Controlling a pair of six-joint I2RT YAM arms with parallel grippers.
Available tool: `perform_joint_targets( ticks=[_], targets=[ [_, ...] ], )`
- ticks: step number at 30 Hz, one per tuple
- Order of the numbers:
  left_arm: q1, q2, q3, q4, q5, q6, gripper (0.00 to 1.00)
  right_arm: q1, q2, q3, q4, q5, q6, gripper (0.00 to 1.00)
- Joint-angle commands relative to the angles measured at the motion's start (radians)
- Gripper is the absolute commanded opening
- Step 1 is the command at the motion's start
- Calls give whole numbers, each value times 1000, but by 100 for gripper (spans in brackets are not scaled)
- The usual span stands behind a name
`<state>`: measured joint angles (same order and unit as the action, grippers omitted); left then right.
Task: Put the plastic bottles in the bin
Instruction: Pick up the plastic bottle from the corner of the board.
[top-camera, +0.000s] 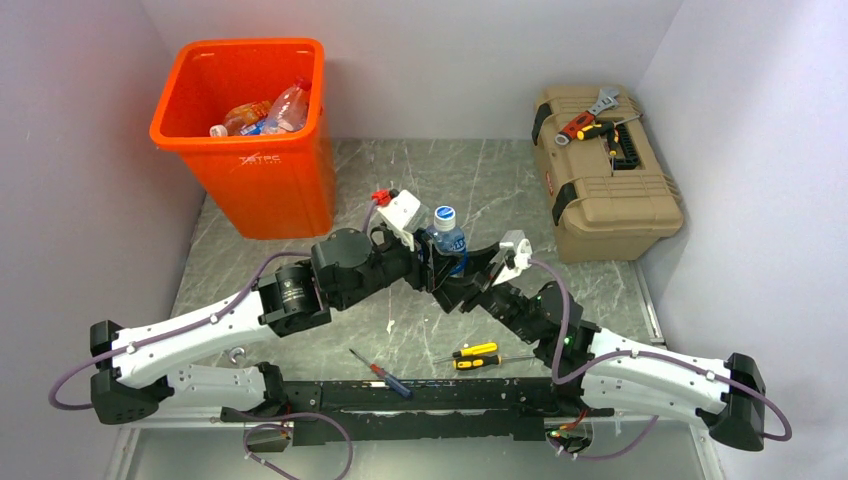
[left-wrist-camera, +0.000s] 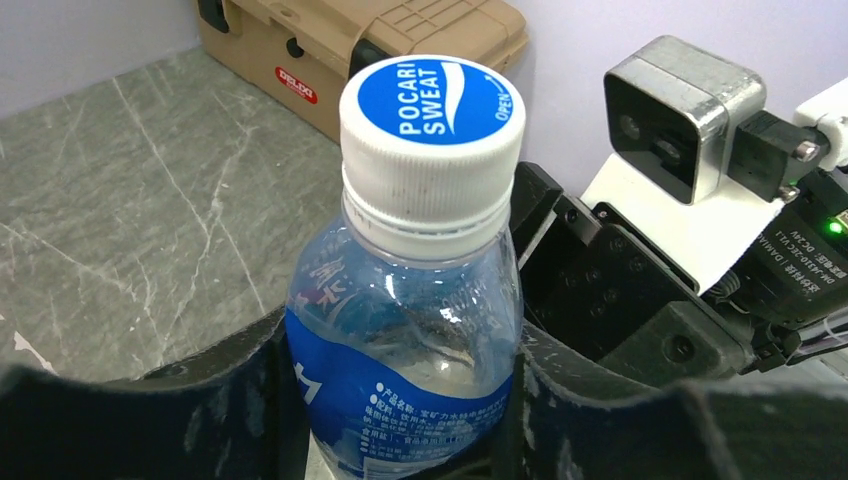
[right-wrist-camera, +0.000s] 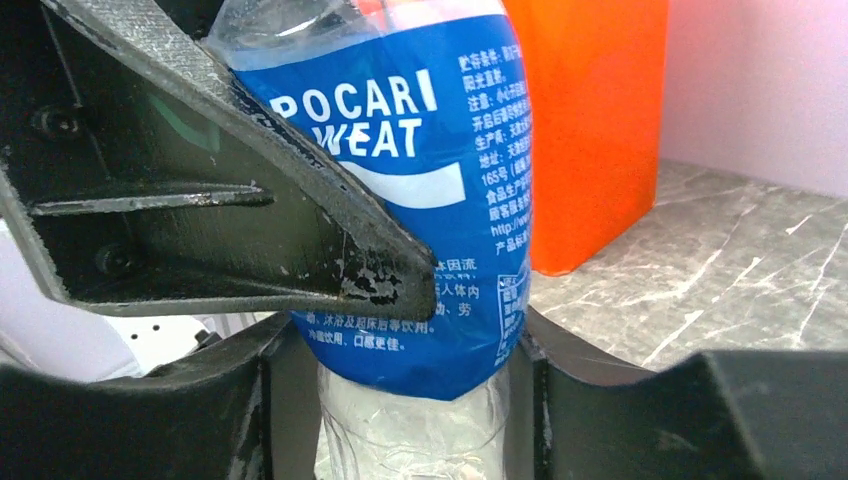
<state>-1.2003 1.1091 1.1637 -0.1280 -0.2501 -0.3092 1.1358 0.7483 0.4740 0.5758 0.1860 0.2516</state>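
Over at the far left stands the orange bin (top-camera: 268, 190), set back against the wall, with a few bottles (top-camera: 268, 112) lying in the bottom of it. That looks like the part of the job already done.

Moving inward, the left arm reaches across to the middle of the worktop (top-camera: 500, 185). Its left tool (left-wrist-camera: 405, 420) is closed around the body of a blue-labelled bottle (top-camera: 447, 232), with the fingers snug against both sides of the label. The bottle stands upright with its white and blue cap on top, held well away from the bin and nearer the centre than either side.

From the other side, the right tool (right-wrist-camera: 400, 425) grips the same bottle lower down, on the clear part below the label. In the right wrist view one finger of the left tool crosses in front of the label, so the two grips sit one above the other and do not get in each other's way. To me this reads as a hand-over: the bin is on the left arm's side, so that arm is better placed to carry the bottle over.

Near the front edge lie a red-handled screwdriver (top-camera: 378, 372) and two yellow-handled screwdrivers (top-camera: 475, 355), untouched. At the far right sits a tan toolbox (top-camera: 610, 200) with hand tools on its lid, none of it part of this job.
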Motion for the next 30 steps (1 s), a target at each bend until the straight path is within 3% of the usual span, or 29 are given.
perform_joint_targets(
  ticks=[1, 3, 4, 5, 9, 14, 17, 21, 30],
  targets=[
    [-5, -18, 37, 49, 54, 16, 26, 9, 8, 75, -43, -55, 11, 67],
    [-5, -28, 38, 32, 30, 27, 25, 8, 0, 108, -118, -53, 26, 90],
    [-5, -37, 41, 21, 18, 35, 26, 9, -6, 135, -168, -52, 27, 98],
    [-5, -48, 43, 7, 6, 49, 26, 9, -15, 159, -225, -50, 29, 100],
    [-4, -110, 70, -94, 29, 139, 27, 9, -88, 272, -486, -127, -11, 100],
    [-4, -184, 104, -254, 263, 265, 28, 8, -215, 395, -677, -181, -14, 100],
    [-4, -244, 78, -223, 418, 274, 25, 7, -217, 464, -688, -268, -11, 99],
    [-4, -319, 6, -45, 508, 222, 23, 7, -131, 516, -733, -429, -38, 100],
    [-2, -184, 115, 22, 762, 99, 20, 7, -62, 421, -541, -668, -11, 100]
  ],
)
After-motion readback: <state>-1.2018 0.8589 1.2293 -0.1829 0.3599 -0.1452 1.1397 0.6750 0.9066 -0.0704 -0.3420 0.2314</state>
